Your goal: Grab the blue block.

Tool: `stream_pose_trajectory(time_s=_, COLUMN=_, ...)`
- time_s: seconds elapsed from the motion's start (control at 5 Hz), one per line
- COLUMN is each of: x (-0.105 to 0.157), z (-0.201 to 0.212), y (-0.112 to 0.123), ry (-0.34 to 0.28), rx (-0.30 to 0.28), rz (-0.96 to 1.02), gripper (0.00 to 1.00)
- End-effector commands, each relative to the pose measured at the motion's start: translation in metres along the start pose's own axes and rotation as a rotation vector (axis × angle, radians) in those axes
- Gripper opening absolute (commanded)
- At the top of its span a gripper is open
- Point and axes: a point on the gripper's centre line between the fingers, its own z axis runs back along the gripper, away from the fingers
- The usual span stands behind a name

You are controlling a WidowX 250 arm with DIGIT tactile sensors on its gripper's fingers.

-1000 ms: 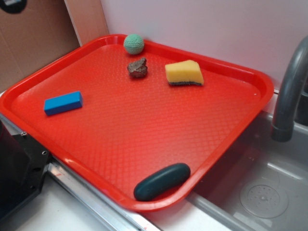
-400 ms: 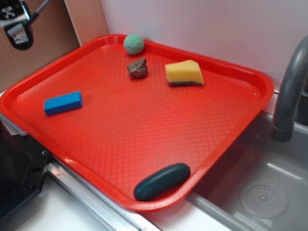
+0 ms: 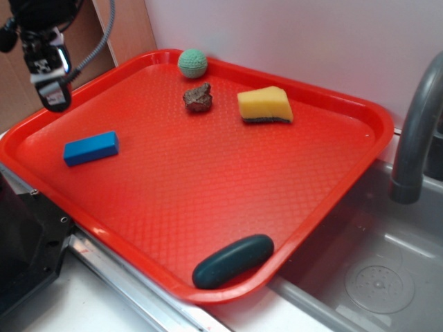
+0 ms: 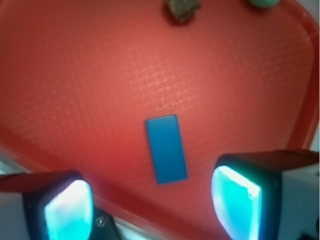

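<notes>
The blue block point(image 3: 91, 148) is a small bright blue brick lying flat near the left rim of the red tray point(image 3: 325, 207). In the wrist view the blue block point(image 4: 166, 148) lies lengthwise below and ahead of the jaws. My gripper point(image 3: 54, 97) hangs high above the tray's far left edge, behind and above the block, apart from it. In the wrist view the gripper point(image 4: 150, 205) is open and empty, its two glowing pads point(image 4: 235, 200) wide apart.
On the tray stand a green ball point(image 3: 192, 63), a brown rock point(image 3: 198, 98), a yellow sponge point(image 3: 264, 105) and a dark teal oblong point(image 3: 232, 260) at the front rim. A grey faucet point(image 3: 415, 138) and sink point(image 3: 374, 277) lie right. Cardboard point(image 3: 41, 41) stands behind left.
My gripper has come down and rightward from the top left corner into view, closer to the tray's left edge. The block and other things have not moved.
</notes>
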Motion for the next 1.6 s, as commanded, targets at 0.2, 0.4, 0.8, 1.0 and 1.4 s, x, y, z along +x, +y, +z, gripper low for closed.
stream_pose_trajectory(time_s=0.2, x=-0.009, z=-0.065, y=0.02, ry=0.197, rx=0.016, rz=0.029, gripper=1.0)
stream_pose_trajectory(time_s=0.4, x=-0.014, z=-0.08, y=0.027, ry=0.235, rx=-0.021, rz=0.007, gripper=1.0)
stream_pose_trajectory(time_s=0.8, x=-0.011, z=-0.092, y=0.023, ry=0.253, rx=-0.014, rz=-0.002, gripper=0.0)
stream_pose_trajectory(time_s=1.0, x=-0.01, z=-0.091, y=0.022, ry=0.247, rx=-0.008, rz=-0.003, gripper=0.0)
stream_pose_trajectory(time_s=1.4, x=-0.002, z=-0.069, y=0.015, ry=0.255, rx=0.021, rz=0.035, gripper=0.0)
